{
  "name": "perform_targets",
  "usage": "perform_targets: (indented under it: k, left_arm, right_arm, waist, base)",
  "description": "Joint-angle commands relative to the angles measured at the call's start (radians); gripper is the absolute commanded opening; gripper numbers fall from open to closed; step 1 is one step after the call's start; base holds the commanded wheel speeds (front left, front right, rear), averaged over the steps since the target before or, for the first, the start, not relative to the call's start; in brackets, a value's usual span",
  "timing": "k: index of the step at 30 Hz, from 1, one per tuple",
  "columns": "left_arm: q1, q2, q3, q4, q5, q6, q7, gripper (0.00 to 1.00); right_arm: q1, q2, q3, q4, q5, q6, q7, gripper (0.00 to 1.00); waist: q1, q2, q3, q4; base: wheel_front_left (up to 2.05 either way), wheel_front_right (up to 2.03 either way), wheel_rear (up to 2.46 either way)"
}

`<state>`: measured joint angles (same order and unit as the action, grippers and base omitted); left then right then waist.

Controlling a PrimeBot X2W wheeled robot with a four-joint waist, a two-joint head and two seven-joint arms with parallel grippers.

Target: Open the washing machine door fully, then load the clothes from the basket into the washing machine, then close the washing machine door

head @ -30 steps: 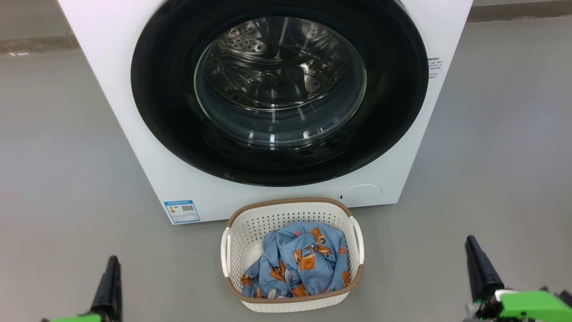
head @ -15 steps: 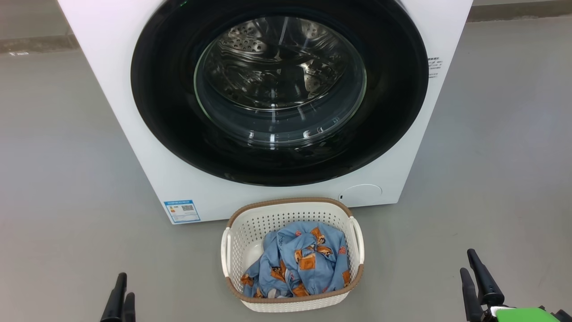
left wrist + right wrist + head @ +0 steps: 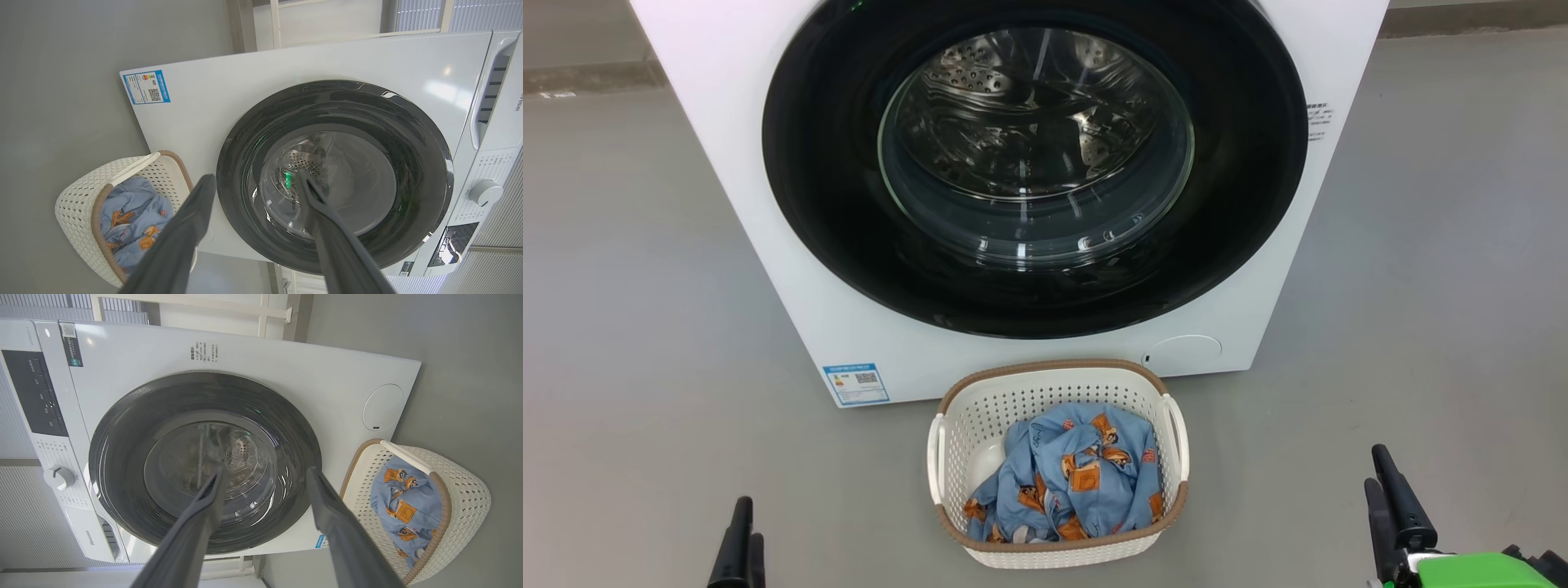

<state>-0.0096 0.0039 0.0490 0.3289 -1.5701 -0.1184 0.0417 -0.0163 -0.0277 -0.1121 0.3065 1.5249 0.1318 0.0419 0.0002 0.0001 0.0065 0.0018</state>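
A: Is the washing machine door point(image 3: 825, 163) open?
B: No. It sits shut, flat against the white front of the washing machine point(image 3: 723, 98). Through its glass window point(image 3: 1037, 188) the steel perforated drum point(image 3: 980, 77) shows
A: And the clothes?
B: The clothes point(image 3: 1086, 482), light blue with orange and brown patches, lie crumpled in the basket point(image 3: 1013, 400). They are heaped toward its right side, and a bit of bare white bottom shows at the left
A: Where does the basket stand?
B: On the grey floor point(image 3: 645, 327), right at the foot of the machine's front, below the lowest part of the door. Its far rim runs from just right of the blue label sticker point(image 3: 855, 384) to beneath the round cap point(image 3: 1186, 355). I cannot tell whether the rim touches the machine
A: And the claws?
B: The left claw point(image 3: 253, 179) has its two dark fingers spread wide with nothing between them, pointing at the door. The right claw point(image 3: 265, 473) is the same: fingers parted, empty, aimed at the door glass. In the head view the left one is low and well to the left of the basket and the right one low and well to its right, both apart from the basket and the machine
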Motion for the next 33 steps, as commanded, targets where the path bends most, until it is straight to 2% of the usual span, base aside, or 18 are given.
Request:
perform_targets:
  k: [1, 16, 33]
  left_arm:
    - [-0.032, 0.02, 0.004, -0.028, 0.023, -0.003, -0.012, 1.0]
    - [-0.032, 0.024, 0.001, -0.036, 0.199, -0.004, -0.059, 1.0]
    - [-0.037, 0.029, 0.014, -0.039, 0.428, -0.006, -0.107, 1.0]
  right_arm:
    - [-0.024, -0.007, 0.007, -0.033, -0.032, 0.0, -0.012, 1.0]
    - [-0.032, -0.01, 0.023, -0.078, -0.261, 0.0, -0.059, 1.0]
    - [-0.054, -0.044, 0.1, -0.102, -0.524, -0.001, -0.107, 1.0]
  waist:
    - [-0.0002, -0.0001, 0.0, 0.0]
    - [-0.0002, -0.0001, -0.006, 0.004]
    - [-0.0002, -0.0001, -0.008, 0.005]
  base:
    - [0.0, 0.0, 0.0]
    - [0.0, 0.0, 0.0]
    - [0.0, 0.0, 0.0]
